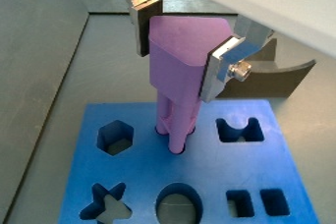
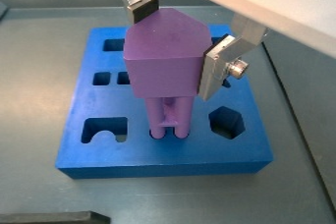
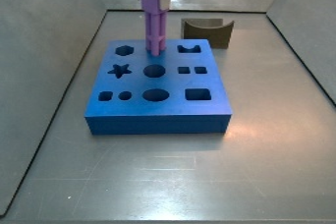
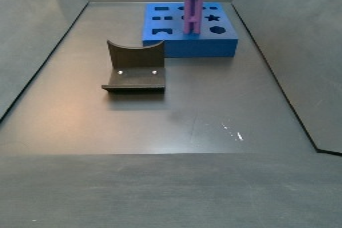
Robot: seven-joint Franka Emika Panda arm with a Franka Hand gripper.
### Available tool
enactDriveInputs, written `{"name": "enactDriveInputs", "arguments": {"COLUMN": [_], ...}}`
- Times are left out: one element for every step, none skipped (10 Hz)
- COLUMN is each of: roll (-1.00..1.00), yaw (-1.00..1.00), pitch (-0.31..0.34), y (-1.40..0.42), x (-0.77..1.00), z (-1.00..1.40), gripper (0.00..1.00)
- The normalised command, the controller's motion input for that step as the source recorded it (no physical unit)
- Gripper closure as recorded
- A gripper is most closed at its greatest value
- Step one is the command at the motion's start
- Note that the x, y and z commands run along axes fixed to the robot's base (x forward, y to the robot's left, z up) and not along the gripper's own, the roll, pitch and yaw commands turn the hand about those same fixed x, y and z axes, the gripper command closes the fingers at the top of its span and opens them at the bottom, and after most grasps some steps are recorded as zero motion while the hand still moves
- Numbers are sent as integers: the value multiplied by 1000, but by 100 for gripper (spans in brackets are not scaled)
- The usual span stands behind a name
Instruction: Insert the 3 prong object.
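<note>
Standing at the near end of the table in a side view, the closest thing to me is the fixture [image 4: 134,68], a dark L-shaped bracket on its base plate, sitting on the grey floor [image 4: 174,132] well apart from everything else. Beyond it, toward the far wall, lies the blue block [image 4: 214,42], a flat slab cut with shaped holes: a hexagon [image 3: 124,48], a star [image 3: 120,71], round and oval openings, small squares and a notched slot [image 3: 192,47]. Over the near side of that block stands the 3 prong object [image 3: 155,22], purple and upright, its wide head at the top and its slim rods pointing straight down. In both wrist views the rod tips [image 2: 164,130] meet the block's top face between the hexagon hole and the notched slot; whether they have entered an opening I cannot tell. The gripper [image 1: 184,33] is above the block, clenched on the purple head, one silver finger [image 1: 226,63] pressed against each side of it, the other finger [image 2: 140,2] on the opposite face.
</note>
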Motion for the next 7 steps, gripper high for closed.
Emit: {"name": "enactDriveInputs", "arguments": {"roll": [0, 0, 54, 77, 57, 0, 0], "yaw": [-171, -174, -266, -237, -17, 0, 0], "pitch": [-123, -164, -131, -170, -201, -41, 0], "y": [0, -26, -154, -160, -94, 0, 0], "x": [0, 200, 274, 171, 74, 0, 0], "z": [-446, -520, -494, -486, -374, -31, 0], "gripper": [100, 100, 100, 100, 100, 100, 100]}}
